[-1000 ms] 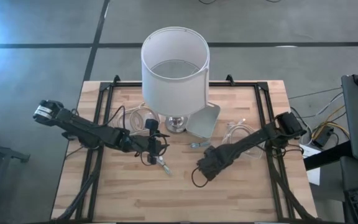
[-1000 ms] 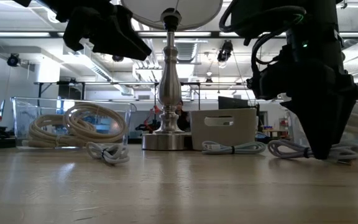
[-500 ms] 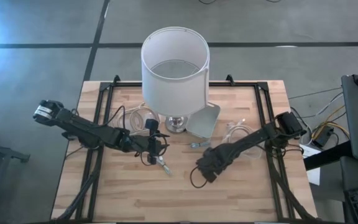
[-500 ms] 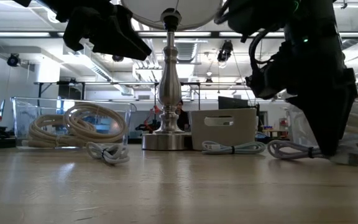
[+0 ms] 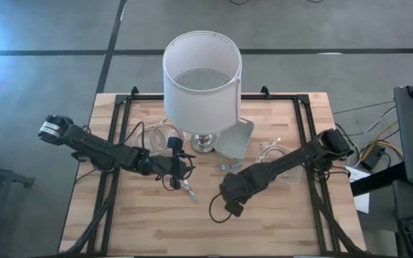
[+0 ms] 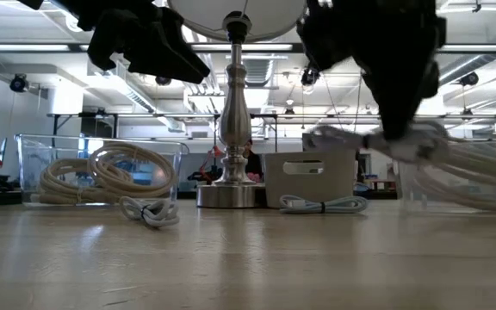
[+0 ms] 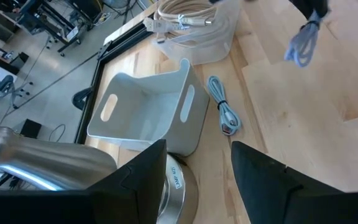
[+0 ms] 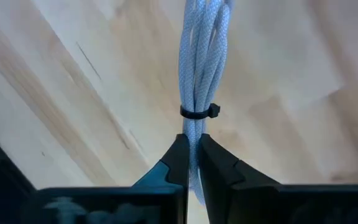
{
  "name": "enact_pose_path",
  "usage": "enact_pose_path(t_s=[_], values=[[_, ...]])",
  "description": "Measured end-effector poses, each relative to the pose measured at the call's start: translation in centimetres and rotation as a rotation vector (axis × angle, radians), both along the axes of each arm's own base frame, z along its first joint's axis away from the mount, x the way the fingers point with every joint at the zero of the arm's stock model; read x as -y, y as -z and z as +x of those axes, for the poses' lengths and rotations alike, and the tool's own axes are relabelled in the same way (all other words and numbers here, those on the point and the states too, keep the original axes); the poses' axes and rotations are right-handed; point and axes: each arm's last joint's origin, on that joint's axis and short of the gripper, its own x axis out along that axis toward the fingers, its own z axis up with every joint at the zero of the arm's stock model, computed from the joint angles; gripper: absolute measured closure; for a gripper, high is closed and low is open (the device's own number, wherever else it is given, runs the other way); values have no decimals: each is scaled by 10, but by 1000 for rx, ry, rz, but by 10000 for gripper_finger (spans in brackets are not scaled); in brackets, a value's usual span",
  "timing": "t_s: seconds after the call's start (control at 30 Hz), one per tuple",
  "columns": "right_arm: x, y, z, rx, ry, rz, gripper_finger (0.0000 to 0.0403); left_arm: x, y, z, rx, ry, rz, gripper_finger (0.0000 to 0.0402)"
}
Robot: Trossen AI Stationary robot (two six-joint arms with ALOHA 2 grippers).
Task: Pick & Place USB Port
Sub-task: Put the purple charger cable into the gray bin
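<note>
Lettering is nowhere legible on the cables or containers. Taking the lamp (image 5: 202, 79) as landmark: the right gripper (image 8: 191, 163), out in front of the lamp base and toward the right arm's side, pinches a bundled pale-blue USB cable (image 8: 201, 74) just below its black tie, lifted off the table (image 5: 278, 215). The left gripper (image 7: 197, 180), just in front of the lamp base, has its fingers spread apart, holding nothing. A white bin (image 7: 145, 115) stands upright beside the base, another blue cable (image 7: 224, 112) next to it.
</note>
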Motion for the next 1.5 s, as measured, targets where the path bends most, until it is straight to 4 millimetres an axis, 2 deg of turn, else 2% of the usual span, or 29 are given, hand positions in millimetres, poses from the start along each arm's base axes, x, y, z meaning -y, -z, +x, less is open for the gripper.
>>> enact_pose_path(t_s=[0.1, 0.27, 0.4, 0.5, 0.77, 0.93, 1.2, 1.5], values=[[2, -16, 2, 14, 2, -94, 385, 0, 0, 0, 5, -9, -17, 216], [14, -43, -2, -3, 10, -348, 385, 0, 1, 0, 8, -19, -36, 216], [33, -60, -2, -24, 40, -500, 385, 0, 1, 0, 8, -19, -38, 216], [52, -64, 2, -49, 1, -549, 385, 0, 1, 0, 10, -25, -48, 216], [113, -54, 11, -138, -70, -569, 385, 0, 3, -1, 13, -39, -75, 216], [140, -47, 13, -150, -46, -548, 385, 0, 3, -1, 16, -50, -95, 216], [146, -41, 20, -89, -170, -525, 385, 0, 3, -1, 17, -55, -105, 216], [152, -18, 13, -143, -147, -515, 369, 0, 4, -1, 30, -78, -152, 216]])
